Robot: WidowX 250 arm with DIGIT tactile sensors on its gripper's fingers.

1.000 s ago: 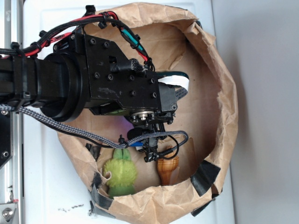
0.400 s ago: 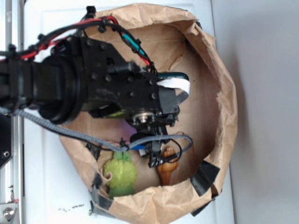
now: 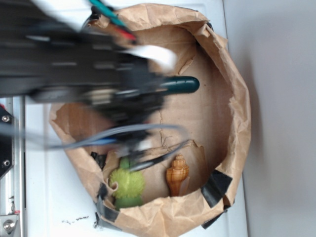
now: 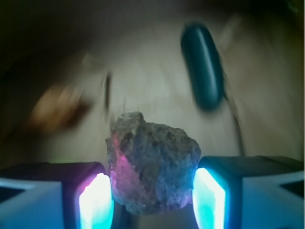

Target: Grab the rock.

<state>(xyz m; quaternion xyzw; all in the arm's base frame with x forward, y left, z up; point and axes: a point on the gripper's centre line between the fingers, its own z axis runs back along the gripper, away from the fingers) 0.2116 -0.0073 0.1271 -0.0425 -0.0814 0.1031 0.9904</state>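
The rock [image 4: 152, 162], a rough grey pitted lump, sits between the two glowing pads of my gripper [image 4: 152, 193] in the wrist view. Both pads press its sides, so the gripper is shut on it. The brown paper floor lies blurred well below, and the rock appears held off it. In the exterior view my arm [image 3: 89, 69] is a dark motion blur over the upper left of the paper bag [image 3: 237, 113]. The rock is hidden there behind the arm.
An orange-brown spiral seashell [image 3: 177, 174] and a green plush [image 3: 127, 182] lie at the bag's lower edge. A smooth dark-green cucumber-shaped thing [image 3: 180, 84] lies near the middle and shows as [image 4: 204, 64] in the wrist view. Crumpled paper walls ring everything.
My arm has swung up and to the left, away from the seashell, and is now blurred by motion. The seashell, partly covered before, is now fully in view.
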